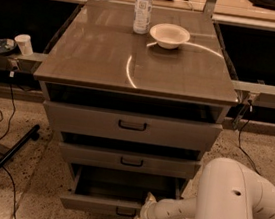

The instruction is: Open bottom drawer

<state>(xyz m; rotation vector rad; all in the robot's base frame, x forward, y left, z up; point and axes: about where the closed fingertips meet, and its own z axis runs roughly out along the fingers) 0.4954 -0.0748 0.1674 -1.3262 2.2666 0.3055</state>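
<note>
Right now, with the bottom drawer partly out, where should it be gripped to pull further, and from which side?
Grip the small black loop handle centred on the flat front of the bottom drawer, coming straight from the front: the loop is the only protruding part. The tool sits just right of that handle in the camera view, at the front edge.

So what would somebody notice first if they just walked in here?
Probably the big white robot arm at the bottom right, its claw at the front of the bottom drawer, which stands pulled out. Next, the white bowl and bottle at the back of the cabinet top.
</note>
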